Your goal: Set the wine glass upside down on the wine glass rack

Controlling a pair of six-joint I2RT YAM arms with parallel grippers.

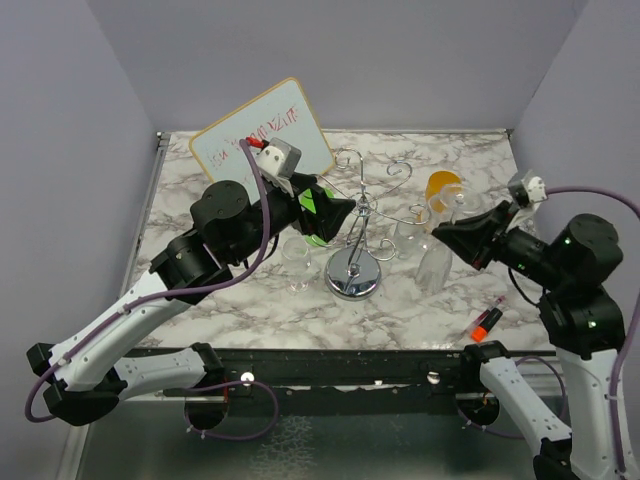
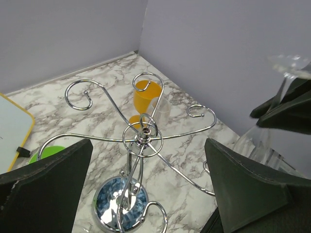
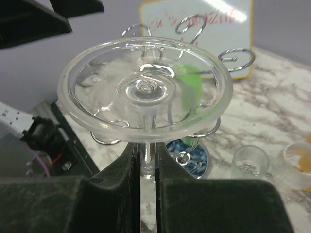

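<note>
- A white dry-erase board with a yellow frame (image 1: 262,135) lies tilted at the back left of the marbled table (image 1: 250,300).
- The left gripper (image 1: 345,208) hovers level with the top of the rack, its jaws spread wide and holding nothing; a bright green object (image 1: 316,222) shows beneath it.
- A clear stemmed glass stands just left of the rack's base.
- The shiny chrome wire wine glass rack (image 1: 352,275) stands upright at mid-table, with its scrolled arms bare.
- The clear wine glass (image 3: 146,90) hangs upside down, foot uppermost, just right of the rack.
- The right gripper (image 3: 147,160) is clamped on its stem below the foot.
- An orange stemmed glass (image 1: 443,187) stands behind.
- A red marker (image 1: 487,320) lies near the front right.
</note>
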